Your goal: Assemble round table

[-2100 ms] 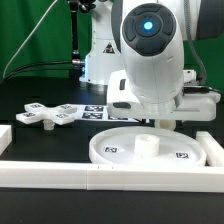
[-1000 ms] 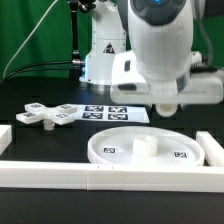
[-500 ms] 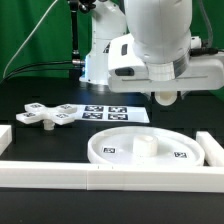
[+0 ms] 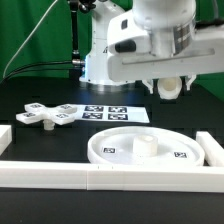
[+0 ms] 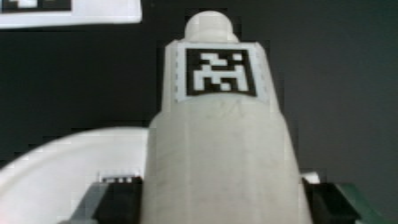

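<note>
The large rimmed round disc [image 4: 110, 150] lies on the black table with a raised hub [image 4: 146, 146] at its centre. The cross-shaped base piece [image 4: 45, 115] lies at the exterior view's left. My gripper [image 5: 217, 200] is shut on the short cylindrical leg [image 5: 214, 130]. The leg's tag faces the wrist camera, and dark fingers [image 5: 111, 198] press on both of its sides. In the exterior view the leg's rounded end [image 4: 170, 88] hangs under the arm, well above the disc and toward the exterior view's right. Part of the disc's rim [image 5: 54, 175] shows beside the leg in the wrist view.
The marker board [image 4: 112, 113] lies behind the disc and shows in the wrist view [image 5: 71, 8] too. White border rails run along the front [image 4: 100, 178], the right [image 4: 212, 150] and the left [image 4: 4, 135]. A green curtain hangs behind.
The arm has risen and swung, lifting the leg from the table behind the disc to high above the table, toward the exterior view's right.
</note>
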